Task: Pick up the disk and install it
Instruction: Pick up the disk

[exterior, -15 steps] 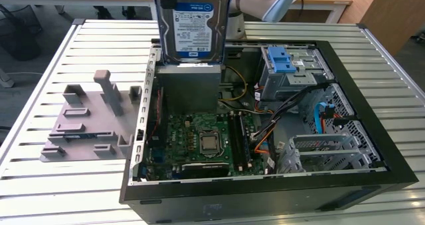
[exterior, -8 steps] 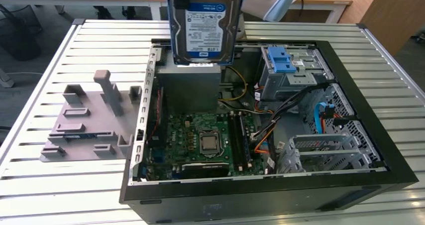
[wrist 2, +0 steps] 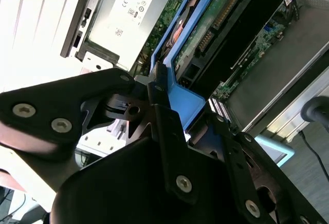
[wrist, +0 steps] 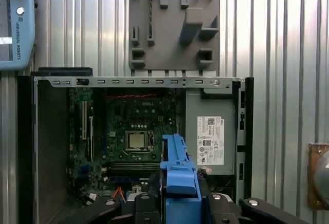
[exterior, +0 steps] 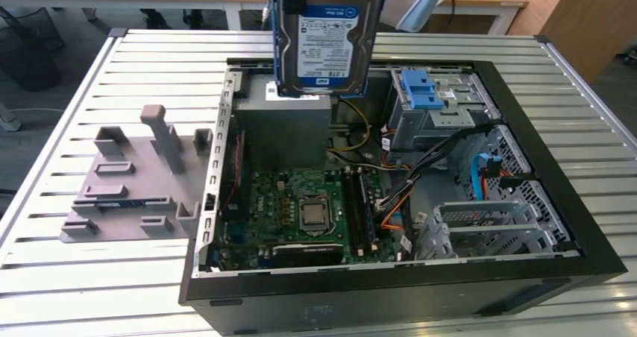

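Note:
The disk (exterior: 327, 39), silver with a blue-and-white label and a blue edge frame, hangs upright above the far side of the open computer case (exterior: 557, 225), just over the grey metal box (exterior: 283, 121). Its label faces the exterior view. In both wrist views my black gripper (wrist 2: 169, 116) (wrist: 177, 203) is shut on the blue frame of the disk (wrist 2: 177, 95) (wrist: 177, 167), which points down toward the case interior. The drive cage with a blue latch (exterior: 428, 91) sits toward the exterior view's right of the held disk.
A motherboard (exterior: 309, 210) lies on the case floor, with cables (exterior: 438, 165) and a metal bracket (exterior: 488, 221) beside it. A grey plastic fixture (exterior: 130, 180) stands on the slatted table at the exterior view's left. A teach pendant (wrist: 15, 23) rests near the case.

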### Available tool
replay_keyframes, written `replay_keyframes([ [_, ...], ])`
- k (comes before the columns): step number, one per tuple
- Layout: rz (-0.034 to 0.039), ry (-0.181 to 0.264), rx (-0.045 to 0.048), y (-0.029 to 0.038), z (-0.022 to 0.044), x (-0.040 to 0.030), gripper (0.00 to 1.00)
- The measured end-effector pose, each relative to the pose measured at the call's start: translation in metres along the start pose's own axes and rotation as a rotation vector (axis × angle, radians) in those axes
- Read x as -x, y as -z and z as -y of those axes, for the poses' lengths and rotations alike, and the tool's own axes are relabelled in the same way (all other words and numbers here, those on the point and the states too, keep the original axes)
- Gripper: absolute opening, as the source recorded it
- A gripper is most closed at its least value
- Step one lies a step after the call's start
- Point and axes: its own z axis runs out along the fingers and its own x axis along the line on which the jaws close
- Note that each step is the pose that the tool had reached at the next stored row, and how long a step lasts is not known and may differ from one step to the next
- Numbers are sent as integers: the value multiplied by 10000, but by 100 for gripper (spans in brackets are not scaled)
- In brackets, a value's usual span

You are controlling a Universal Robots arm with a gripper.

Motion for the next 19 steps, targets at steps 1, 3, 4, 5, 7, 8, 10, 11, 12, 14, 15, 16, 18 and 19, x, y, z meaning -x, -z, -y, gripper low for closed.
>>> replay_keyframes([
  [1, 0, 0, 0, 0, 10, 0, 36],
  [3, 0, -1, 0, 0, 13, -1, 36],
  [4, 0, -1, 1, 0, 14, 0, 36],
  [5, -1, -1, 1, 0, 15, 0, 36],
  [7, 0, -1, 0, 0, 15, 0, 36],
  [8, 0, -1, 0, 0, 15, 0, 36],
  [10, 0, -1, 0, 0, 16, 0, 36],
  [11, 0, -1, 0, 0, 16, 0, 36],
  [12, 0, 0, 0, 0, 16, 0, 36],
  [14, 0, -1, 0, 0, 17, 1, 36],
  [15, 3, 0, -2, 0, 17, 1, 36],
  [16, 2, 0, -26, 1, 17, 1, 36],
  [18, 2, 0, -117, 1, 17, 1, 36],
  [19, 4, -4, -157, 0, 16, 0, 36],
])
